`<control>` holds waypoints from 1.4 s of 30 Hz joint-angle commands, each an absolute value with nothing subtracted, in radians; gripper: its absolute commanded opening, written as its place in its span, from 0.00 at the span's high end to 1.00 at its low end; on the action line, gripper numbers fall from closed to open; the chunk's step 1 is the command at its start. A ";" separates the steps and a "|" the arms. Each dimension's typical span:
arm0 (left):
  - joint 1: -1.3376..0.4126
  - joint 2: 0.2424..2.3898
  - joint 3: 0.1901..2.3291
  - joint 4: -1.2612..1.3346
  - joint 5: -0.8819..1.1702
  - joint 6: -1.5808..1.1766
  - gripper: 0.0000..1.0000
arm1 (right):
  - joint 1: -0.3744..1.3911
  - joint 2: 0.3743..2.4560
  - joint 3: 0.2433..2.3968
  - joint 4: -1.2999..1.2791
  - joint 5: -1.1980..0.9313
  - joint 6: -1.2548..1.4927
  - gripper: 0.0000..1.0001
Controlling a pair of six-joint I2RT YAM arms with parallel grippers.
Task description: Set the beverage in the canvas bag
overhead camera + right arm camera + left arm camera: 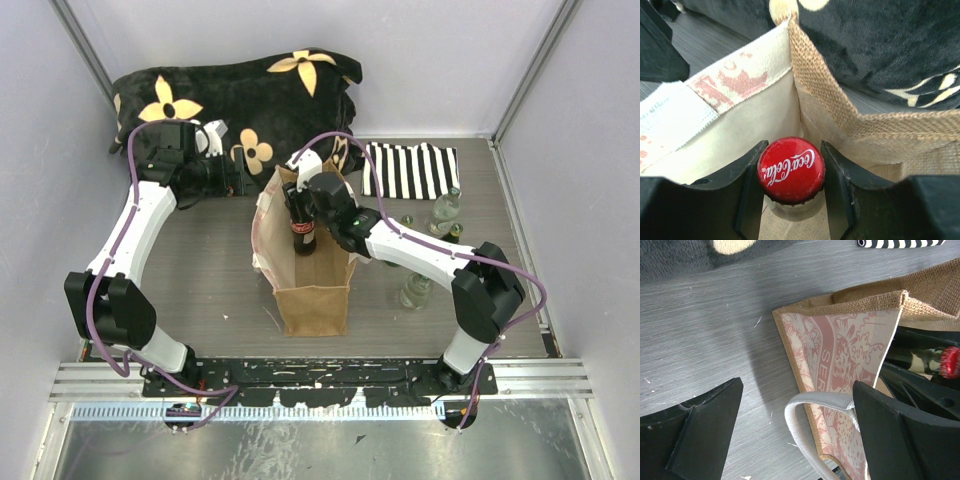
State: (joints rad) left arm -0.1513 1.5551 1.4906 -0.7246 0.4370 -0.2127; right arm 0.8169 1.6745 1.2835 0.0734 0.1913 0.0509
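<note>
Lowering the cola bottle (303,236) into the canvas bag (316,297), most likely, with the job well on its way but not done yet. Pinching the bottle's neck just under the red cap (791,169) with the right gripper (791,172), one black finger (747,180) pressing on each side. Holding the bottle standing straight up inside the open top of the bag, close to the far corner between the pale wall and the rough brown wall. Not showing the bottom of the bottle or the floor of the bag, so not guessing about touching down.

Hovering with the left gripper (797,390) just beside the far left side of the bag, fingers spread wide and squeezing nothing. Hanging over the pink patterned side and the cream handle (807,402), but not grabbing either one, going by the left wrist view.

Needing, for the next move, to go slowly down to the bag floor. Then opening the right fingers and lifting straight up, taking care not to catch the soft rim or tip the bottle over. Maybe needing the left gripper to steady the near wall against the soft cloth folding in.

Leaving alone the other bottles (415,290) standing on the table (200,280) to the right of the bag, the black flowered blanket (230,90) at the back, and the striped cloth (410,170) next to it.
</note>
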 commanded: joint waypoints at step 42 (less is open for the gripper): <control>-0.153 1.556 1.509 -0.714 0.474 -0.211 0.02 | 0.780 1.546 1.432 0.125 0.415 0.017 0.24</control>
State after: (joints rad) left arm -0.1513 1.5555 1.4906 -0.7246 0.4553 -0.2131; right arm 0.8108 1.5967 1.2881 0.1703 0.3222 0.0277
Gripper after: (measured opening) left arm 0.983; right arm 0.760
